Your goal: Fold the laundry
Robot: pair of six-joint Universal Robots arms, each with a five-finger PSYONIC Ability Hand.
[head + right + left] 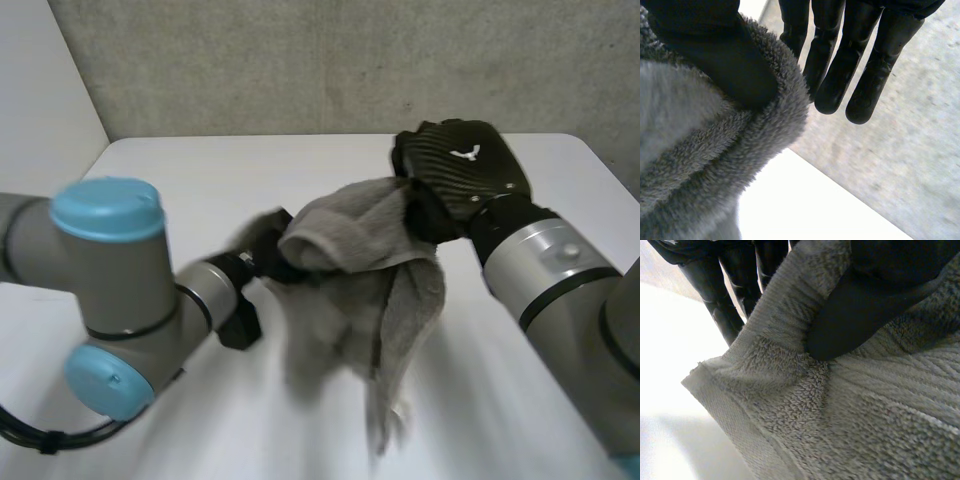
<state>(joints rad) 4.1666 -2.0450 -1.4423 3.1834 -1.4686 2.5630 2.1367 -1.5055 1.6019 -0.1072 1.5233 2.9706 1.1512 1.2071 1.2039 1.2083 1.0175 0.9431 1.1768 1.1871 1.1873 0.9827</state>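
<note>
Grey towel [350, 300] hangs bunched above the desk [200, 180], its long axis dropping below both hands. The left hand [262, 243] pinches the top hem between thumb and straight fingers [721, 310]; farther off, the right hand [460, 180] thumb-clamps the opposite top edge

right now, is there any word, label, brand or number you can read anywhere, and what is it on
No words, numbers or labels can be read.
Right hand: a small white mark on its back, too small to read as text.
Towel: no tag or print in sight.
</note>
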